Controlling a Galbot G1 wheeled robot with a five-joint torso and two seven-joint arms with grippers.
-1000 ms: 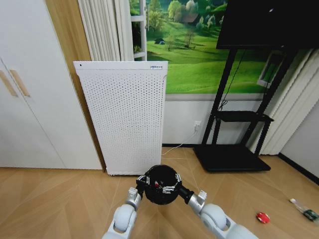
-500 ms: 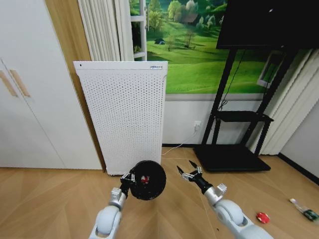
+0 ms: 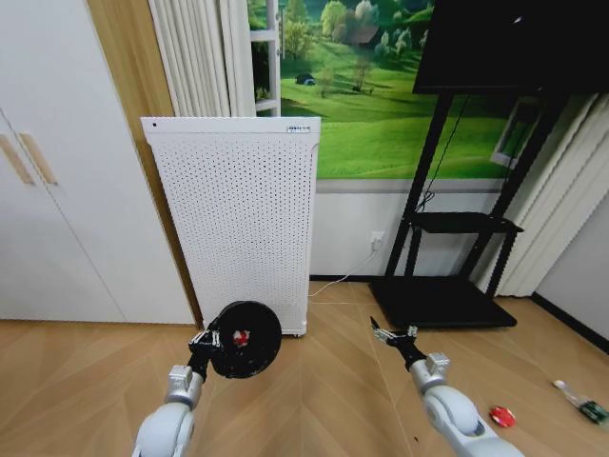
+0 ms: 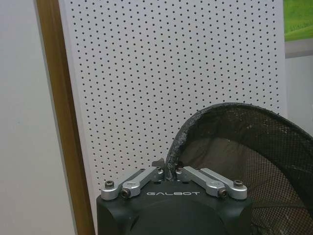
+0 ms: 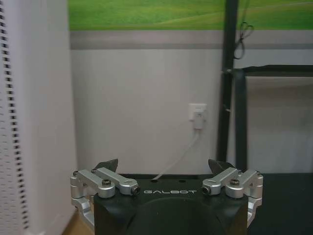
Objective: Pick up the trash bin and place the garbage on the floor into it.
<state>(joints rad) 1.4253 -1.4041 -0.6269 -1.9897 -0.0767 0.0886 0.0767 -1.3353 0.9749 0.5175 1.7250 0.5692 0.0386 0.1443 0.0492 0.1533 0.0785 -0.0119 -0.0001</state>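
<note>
Left claw [image 3: 204,340] clamped on trash bin [image 3: 245,339] rim, swung further left; right claw [image 3: 395,334] wide, pulled away.

Domestic living room. Evidence: herringbone wood floor [image 3: 86,367]; white wardrobe doors [image 3: 57,181] at ten o'clock; curtains [image 3: 195,57] at eleven; landscape mural [image 3: 366,86] at twelve; black TV stand [image 3: 447,238] at one.

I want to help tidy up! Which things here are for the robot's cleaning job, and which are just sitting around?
For the job: trash bin, held by left gripper; red scrap and bottle on the floor; open right gripper.

Just there: white perforated appliance, TV stand, cupboard.
</note>
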